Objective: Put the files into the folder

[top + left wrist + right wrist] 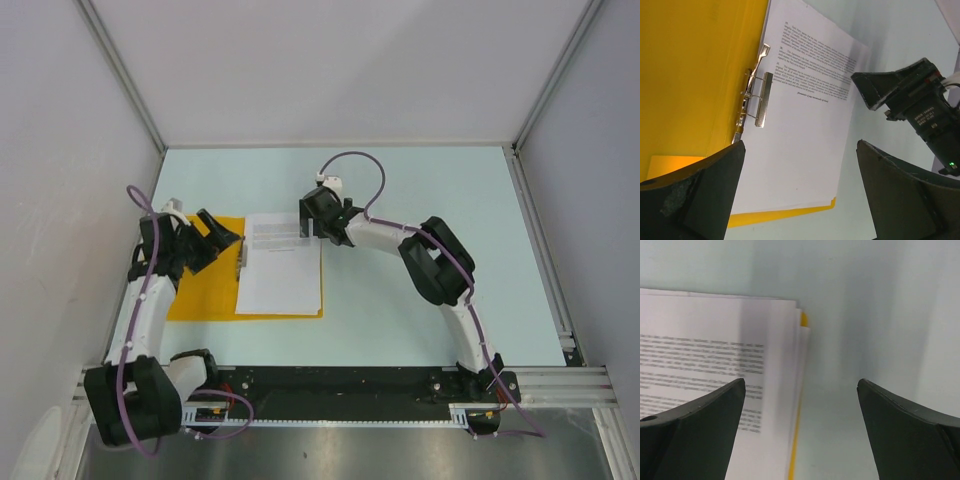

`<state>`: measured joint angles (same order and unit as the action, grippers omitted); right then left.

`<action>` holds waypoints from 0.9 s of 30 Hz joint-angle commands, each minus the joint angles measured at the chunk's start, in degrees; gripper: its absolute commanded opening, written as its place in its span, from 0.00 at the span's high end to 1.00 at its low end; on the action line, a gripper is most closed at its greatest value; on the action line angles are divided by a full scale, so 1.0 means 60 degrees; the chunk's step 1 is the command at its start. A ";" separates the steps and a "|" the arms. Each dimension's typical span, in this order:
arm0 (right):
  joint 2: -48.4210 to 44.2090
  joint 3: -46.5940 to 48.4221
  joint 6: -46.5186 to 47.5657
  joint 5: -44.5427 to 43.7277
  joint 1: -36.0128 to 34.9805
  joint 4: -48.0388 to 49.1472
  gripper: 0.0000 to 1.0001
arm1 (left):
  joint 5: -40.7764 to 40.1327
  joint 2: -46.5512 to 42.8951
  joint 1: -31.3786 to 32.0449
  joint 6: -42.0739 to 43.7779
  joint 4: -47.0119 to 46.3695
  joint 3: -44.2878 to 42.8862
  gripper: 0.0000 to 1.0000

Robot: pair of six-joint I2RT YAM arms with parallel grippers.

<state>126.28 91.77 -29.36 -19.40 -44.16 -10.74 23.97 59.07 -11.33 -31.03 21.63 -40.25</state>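
At the table's (420, 200) left side, the left gripper (220, 236) sits over the open folder (195, 295) with its jaws spread wide and nothing between them. In its wrist view the two dark fingers (700, 195) frame the folder's yellow inside face and the sheets beside it. The folder lies flat and opened out on the pale table, its bare yellow half to the left. A metal clip (759, 97) runs along the spine, just at the left edge of the files (280, 280). The files form a white stack with printed text, lying on the folder's right half. A thin yellow border shows past the stack's near and right edges. At the far right corner of the stack is the right gripper (305, 222), its jaws also wide apart and empty. In its wrist view one finger (695, 425) is over the paper and the other over bare table. Whether it touches the sheets cannot be told.
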 commanded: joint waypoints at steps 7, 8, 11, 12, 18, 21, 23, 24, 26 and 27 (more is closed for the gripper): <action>-0.1170 0.0583 -0.0085 0.2129 -0.1252 0.1346 0.09 | 0.0121 0.2646 -0.0338 -0.0586 -0.1567 -0.0936 0.06; -0.1038 0.0672 -0.0202 0.2395 -0.1296 0.1539 0.10 | 0.0267 0.2969 -0.0338 -0.0368 -0.1597 -0.1083 0.08; -0.0438 0.0804 -0.1153 0.4020 -0.1195 0.2739 0.14 | 0.0649 0.4095 -0.0352 -0.0104 -0.1394 -0.1830 0.12; -0.0262 0.0804 -0.1373 0.4314 -0.1136 0.3120 0.16 | 0.0664 0.4231 -0.0381 -0.0059 -0.1190 -0.2006 0.15; 0.1364 0.1857 -0.2005 0.5751 -0.0741 0.4631 0.21 | 0.0665 0.2918 -0.0543 -0.0425 -0.1833 -0.1334 0.13; 0.2023 0.2516 -0.1932 0.5971 -0.0653 0.4661 0.25 | 0.0562 0.2258 -0.0631 -0.0395 -0.1919 -0.1129 0.06; 0.2447 0.2824 -0.1947 0.6103 -0.0594 0.4690 0.32 | 0.0488 0.2036 -0.0704 -0.0308 -0.1949 -0.1012 0.04; 0.2551 0.3043 -0.1976 0.6148 -0.0594 0.4676 0.35 | 0.0430 0.1977 -0.0689 -0.0279 -0.1920 -0.0997 0.04; 0.2829 0.3264 -0.1947 0.6163 -0.0579 0.4574 0.36 | 0.0415 0.1845 -0.0689 -0.0176 -0.1935 -0.0939 0.04; 0.2889 0.3483 -0.1903 0.6148 -0.0579 0.4443 0.36 | 0.0400 0.1816 -0.0704 -0.0161 -0.1935 -0.0924 0.04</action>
<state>142.50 106.61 -40.58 14.81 -47.03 13.15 26.92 71.70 -14.87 -32.99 11.99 -46.78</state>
